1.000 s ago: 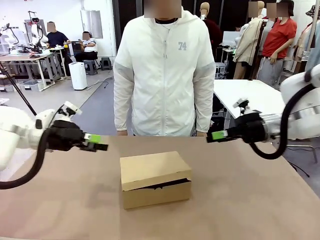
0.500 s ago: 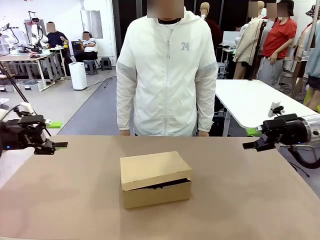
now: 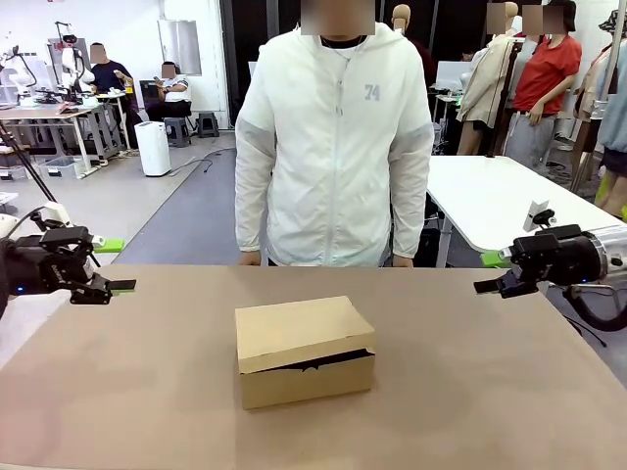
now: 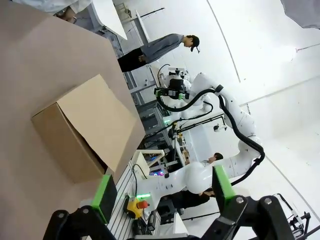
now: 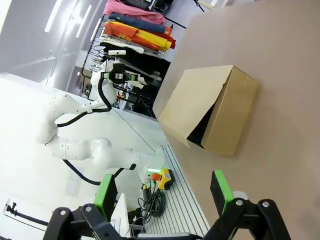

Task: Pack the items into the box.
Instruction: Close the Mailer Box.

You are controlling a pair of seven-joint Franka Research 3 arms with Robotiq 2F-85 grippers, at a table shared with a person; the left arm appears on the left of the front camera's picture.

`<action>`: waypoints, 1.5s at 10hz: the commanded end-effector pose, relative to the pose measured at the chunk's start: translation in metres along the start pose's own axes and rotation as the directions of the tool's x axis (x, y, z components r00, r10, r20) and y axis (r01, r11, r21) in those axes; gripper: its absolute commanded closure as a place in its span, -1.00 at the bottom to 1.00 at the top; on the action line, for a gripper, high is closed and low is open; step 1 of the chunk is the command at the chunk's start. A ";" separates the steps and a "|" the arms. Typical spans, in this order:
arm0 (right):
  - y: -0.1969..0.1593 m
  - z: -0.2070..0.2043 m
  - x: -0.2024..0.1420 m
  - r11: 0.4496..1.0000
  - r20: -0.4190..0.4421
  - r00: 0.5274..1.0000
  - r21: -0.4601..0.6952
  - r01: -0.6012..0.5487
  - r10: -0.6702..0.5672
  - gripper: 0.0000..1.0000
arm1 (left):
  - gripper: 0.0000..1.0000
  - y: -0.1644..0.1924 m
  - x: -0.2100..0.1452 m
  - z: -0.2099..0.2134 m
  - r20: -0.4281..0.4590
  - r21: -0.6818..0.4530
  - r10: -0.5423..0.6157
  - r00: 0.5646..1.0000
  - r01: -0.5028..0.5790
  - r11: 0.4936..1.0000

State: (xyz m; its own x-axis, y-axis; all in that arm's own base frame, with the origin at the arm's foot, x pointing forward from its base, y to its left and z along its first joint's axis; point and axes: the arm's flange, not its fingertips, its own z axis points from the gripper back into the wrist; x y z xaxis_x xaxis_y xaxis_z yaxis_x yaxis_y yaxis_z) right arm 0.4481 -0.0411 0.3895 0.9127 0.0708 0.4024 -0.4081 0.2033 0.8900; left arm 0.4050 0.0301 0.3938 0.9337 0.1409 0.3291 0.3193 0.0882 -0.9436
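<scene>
**Box lies lid-down mid-table, both grippers spread at the edges**

The brown table (image 3: 509,392) spans the whole near scene. At its far edge stands a person (image 3: 333,147) in a white hooded jacket, arms hanging down, both hands at the table's edge.

The box (image 3: 304,351) sits in the middle of the table, well apart from both arms. Its flap lid is folded down over the top but not fully seated: a dark slit shows along the near right side under the lid. What lies inside the slit is too dark to tell. The left wrist view shows the same box (image 4: 87,130) on the tabletop, with the gap under the lid facing the robot's side.

The left gripper (image 3: 116,264) hangs over the far left edge of the table, fingers pointing right, jaws spread wide and holding nothing. The right gripper (image 3: 490,274) hangs over the far right edge, fingers pointing left, likewise spread apart and empty. Green pads (image 5: 220,190) show on the fingers.
</scene>
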 end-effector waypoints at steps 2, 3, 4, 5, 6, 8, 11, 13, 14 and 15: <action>0.005 -0.001 0.001 1.000 -0.004 1.000 0.005 -0.012 0.012 -1.00 | -1.00 -0.003 0.000 0.001 0.000 0.010 -0.008 1.000 0.008 1.000; 0.005 -0.001 0.001 1.000 -0.004 1.000 0.005 -0.012 0.012 -1.00 | -1.00 -0.003 0.000 0.001 0.000 0.010 -0.008 1.000 0.008 1.000; 0.005 -0.001 0.001 1.000 -0.004 1.000 0.005 -0.012 0.012 -1.00 | -1.00 -0.003 0.000 0.001 0.000 0.010 -0.008 1.000 0.008 1.000; 0.005 -0.001 0.001 1.000 -0.004 1.000 0.005 -0.012 0.012 -1.00 | -1.00 -0.003 0.000 0.001 0.000 0.010 -0.008 1.000 0.008 1.000; 0.005 -0.001 0.001 1.000 -0.004 1.000 0.005 -0.012 0.012 -1.00 | -1.00 -0.003 0.000 0.001 0.000 0.010 -0.008 1.000 0.008 1.000; 0.005 -0.001 0.001 1.000 -0.004 1.000 0.005 -0.012 0.012 -1.00 | -1.00 -0.003 0.000 0.001 0.000 0.010 -0.008 1.000 0.008 1.000; 0.005 -0.001 0.001 1.000 -0.004 1.000 0.005 -0.012 0.012 -1.00 | -1.00 -0.003 0.000 0.001 0.000 0.010 -0.008 1.000 0.008 1.000; 0.005 -0.001 0.001 1.000 -0.004 1.000 0.005 -0.012 0.012 -1.00 | -1.00 -0.003 0.000 0.001 0.000 0.010 -0.008 1.000 0.008 1.000; 0.005 -0.001 0.001 1.000 -0.004 1.000 0.005 -0.012 0.012 -1.00 | -1.00 -0.003 0.000 0.001 0.000 0.010 -0.008 1.000 0.008 1.000; 0.005 -0.001 0.001 1.000 -0.004 1.000 0.005 -0.012 0.012 -1.00 | -1.00 -0.003 0.000 0.001 0.000 0.010 -0.008 1.000 0.008 1.000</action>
State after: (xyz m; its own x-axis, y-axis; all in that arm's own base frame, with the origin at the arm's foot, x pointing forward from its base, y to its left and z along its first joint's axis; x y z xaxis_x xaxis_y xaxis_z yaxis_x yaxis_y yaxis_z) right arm 0.4480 -0.0412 0.3899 0.9125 0.0705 0.4030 -0.4087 0.2035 0.8897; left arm 0.4050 0.0304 0.3943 0.9331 0.1417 0.3304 0.3203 0.0897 -0.9431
